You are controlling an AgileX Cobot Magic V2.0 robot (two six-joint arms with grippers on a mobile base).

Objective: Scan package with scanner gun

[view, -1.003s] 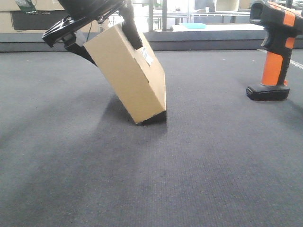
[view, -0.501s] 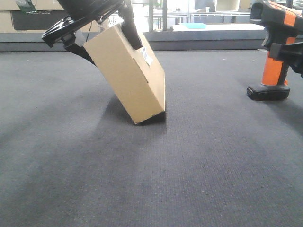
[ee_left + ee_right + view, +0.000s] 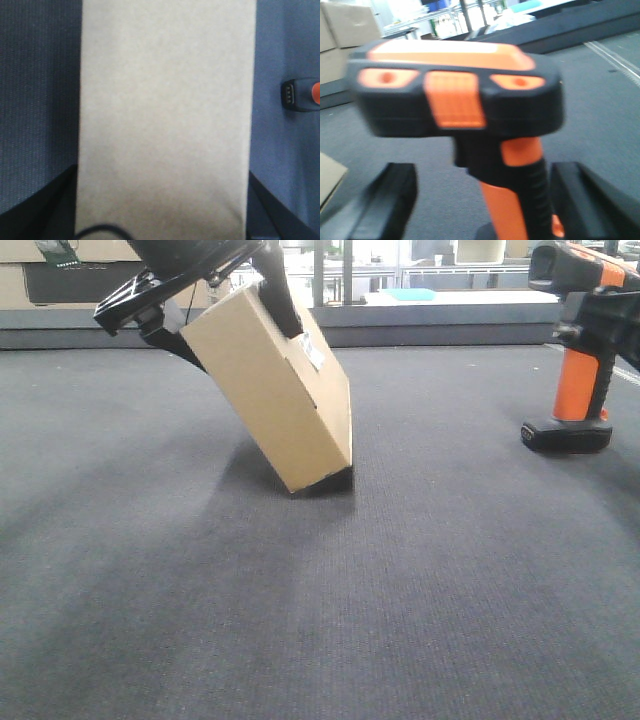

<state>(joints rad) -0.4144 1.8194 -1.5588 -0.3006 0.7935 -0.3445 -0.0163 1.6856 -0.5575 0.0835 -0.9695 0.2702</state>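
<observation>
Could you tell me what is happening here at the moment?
The left gripper is clamped on the top of the package, holding it tilted with its lower edge on the grey carpeted surface. Its white barcode sticker is on the face turned toward the scanner gun, which stands upright on its foot. The right gripper sits open around the orange handle, a finger on either side, not yet closed on it.

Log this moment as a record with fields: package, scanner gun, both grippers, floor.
package: tan box, tilted, lower edge on the carpet, white sticker on its upper side
scanner gun: upright on its black foot, apart from the package
left gripper: shut on the package's upper end
right gripper: open, straddling the scanner gun's handle
floor: dark grey carpet
</observation>
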